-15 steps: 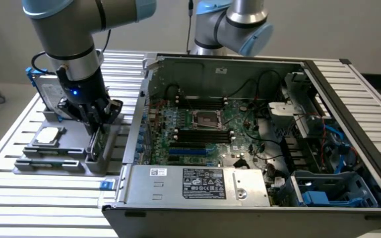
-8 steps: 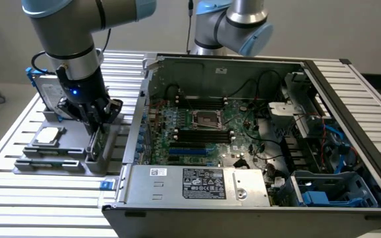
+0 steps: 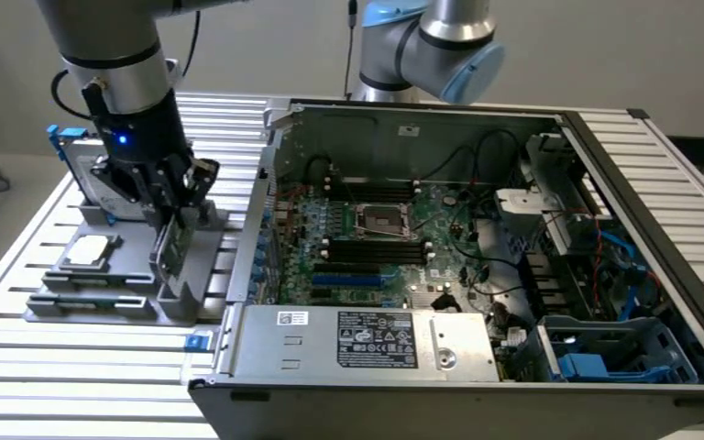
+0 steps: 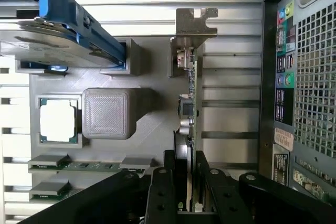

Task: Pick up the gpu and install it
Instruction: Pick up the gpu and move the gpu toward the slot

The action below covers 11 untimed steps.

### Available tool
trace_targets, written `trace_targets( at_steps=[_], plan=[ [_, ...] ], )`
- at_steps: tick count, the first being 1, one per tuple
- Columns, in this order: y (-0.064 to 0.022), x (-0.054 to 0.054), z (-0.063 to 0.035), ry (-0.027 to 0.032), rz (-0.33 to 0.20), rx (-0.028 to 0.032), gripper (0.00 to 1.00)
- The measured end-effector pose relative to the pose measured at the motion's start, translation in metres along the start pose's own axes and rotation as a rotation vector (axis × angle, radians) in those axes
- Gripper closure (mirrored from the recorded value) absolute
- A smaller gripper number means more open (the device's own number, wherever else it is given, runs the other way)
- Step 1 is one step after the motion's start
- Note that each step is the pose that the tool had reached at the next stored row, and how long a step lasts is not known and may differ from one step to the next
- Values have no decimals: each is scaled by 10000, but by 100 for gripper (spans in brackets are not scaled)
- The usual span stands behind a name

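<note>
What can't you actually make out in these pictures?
- Exterior view: the bottom edge of the graphics card, behind the gray holder; seated or lifted is unclear.
- Wrist view: the card's near end, covered by the gripper.
- Exterior view: the hard drive, partly behind the arm; label print too small.

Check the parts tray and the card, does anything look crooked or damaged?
Nothing stands out. The gpu stands straight, edge-on, gripped by the pincer. The chip lies flat in its recess on the grey tray.
</note>
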<state>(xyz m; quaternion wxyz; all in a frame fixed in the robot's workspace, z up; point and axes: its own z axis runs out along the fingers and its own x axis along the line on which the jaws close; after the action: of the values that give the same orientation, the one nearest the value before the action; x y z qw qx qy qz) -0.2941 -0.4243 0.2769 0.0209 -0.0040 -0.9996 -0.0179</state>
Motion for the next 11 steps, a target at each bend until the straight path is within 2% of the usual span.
trace_targets(
  at_steps=[11],
  plan=[
    [23, 135, -495, 1, 0, 1, 74]
  ],
)
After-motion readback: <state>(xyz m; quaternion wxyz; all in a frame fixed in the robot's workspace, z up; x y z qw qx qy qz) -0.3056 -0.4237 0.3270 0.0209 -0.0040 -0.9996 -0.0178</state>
